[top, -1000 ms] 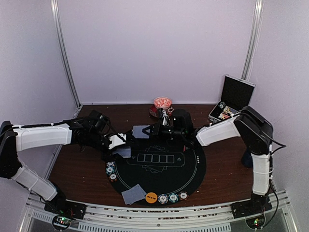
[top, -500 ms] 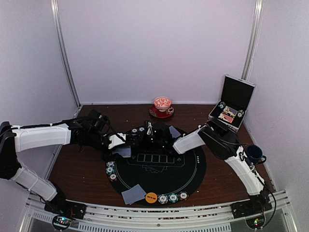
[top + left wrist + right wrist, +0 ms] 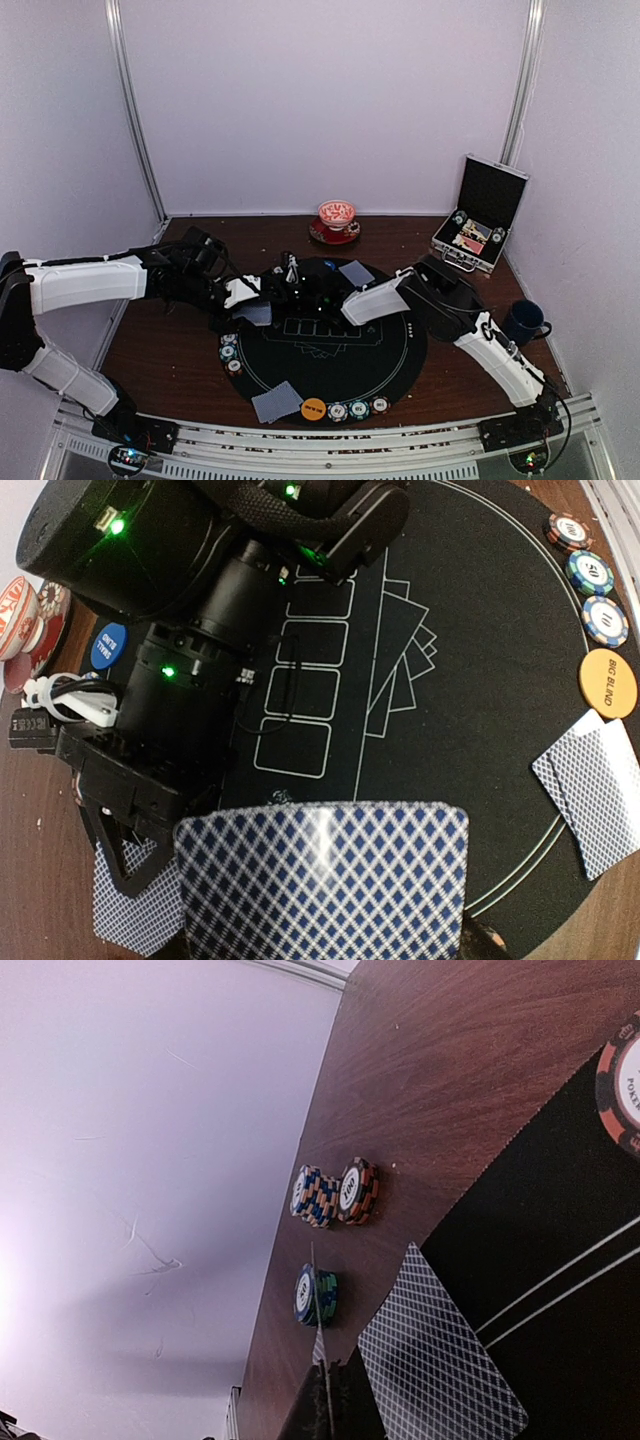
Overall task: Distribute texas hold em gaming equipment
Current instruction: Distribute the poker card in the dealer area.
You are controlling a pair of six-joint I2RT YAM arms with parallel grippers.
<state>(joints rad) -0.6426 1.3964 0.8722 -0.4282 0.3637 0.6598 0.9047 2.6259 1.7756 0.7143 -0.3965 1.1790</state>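
At the left edge of the round black mat (image 3: pixel 400 352), we see the left gripper (image 3: pixel 248 303) partly closed on 1 card (image 3: pixel 320 880). It is held flat above the felt, its back a blue diamond lattice on white. Just below it another card (image 3: pixel 440 1360) lies flat, half on the mat and half on the brown table (image 3: pixel 150 350).

Beside that edge stand 3 chip stacks (image 3: pixel 335 1193): 1 striped blue and orange, 1 red and black, 1 blue and green.

The right gripper (image 3: pixel 326 1405) reaches across to this side with its jaws closed. A thin pale edge rises from between them, and we cannot tell whether it is a card.

A blue disc (image 3: pixel 108 647) sits at the mat's far edge. At the near edge lie 2 overlapping cards (image 3: pixel 277 401), then an orange disc (image 3: pixel 608 683) marked BIG BLIND, then 3 single chips (image 3: pixel 590 572) with striped rims. 1 more card (image 3: pixel 356 272) lies on the far part of the mat. The open case (image 3: pixel 480 215) stands at the far right.
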